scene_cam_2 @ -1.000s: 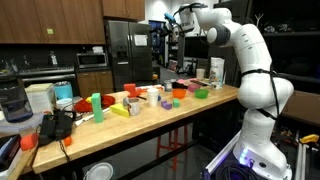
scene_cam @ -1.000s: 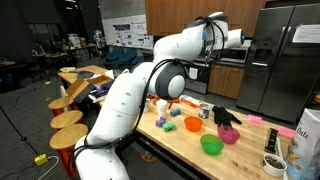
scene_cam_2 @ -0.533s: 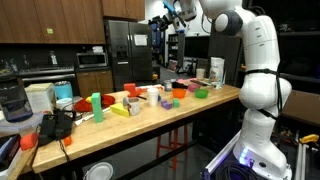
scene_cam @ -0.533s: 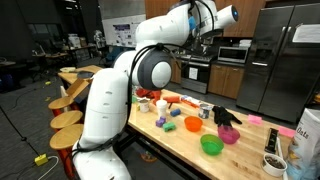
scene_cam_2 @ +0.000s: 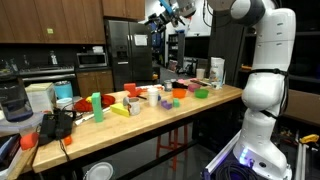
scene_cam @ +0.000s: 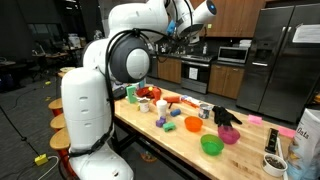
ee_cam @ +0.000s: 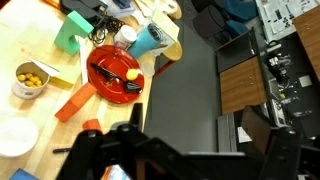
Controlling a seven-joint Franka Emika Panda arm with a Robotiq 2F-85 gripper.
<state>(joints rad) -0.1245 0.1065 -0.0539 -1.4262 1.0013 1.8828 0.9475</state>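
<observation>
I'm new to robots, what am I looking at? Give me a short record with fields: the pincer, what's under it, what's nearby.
Pincer: pincer open, empty, high in the air, well clear of the wooden counter
Under it, wrist view: red dish with a yellow item inside
Beside the dish: blue cup, orange block, small can of yellow balls
Further along: green block

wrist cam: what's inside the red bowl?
Red bowl holds a small yellow piece and a dark thin item lying across it. The dark one looks like a utensil, and most of the bowl floor shows around them.
</observation>
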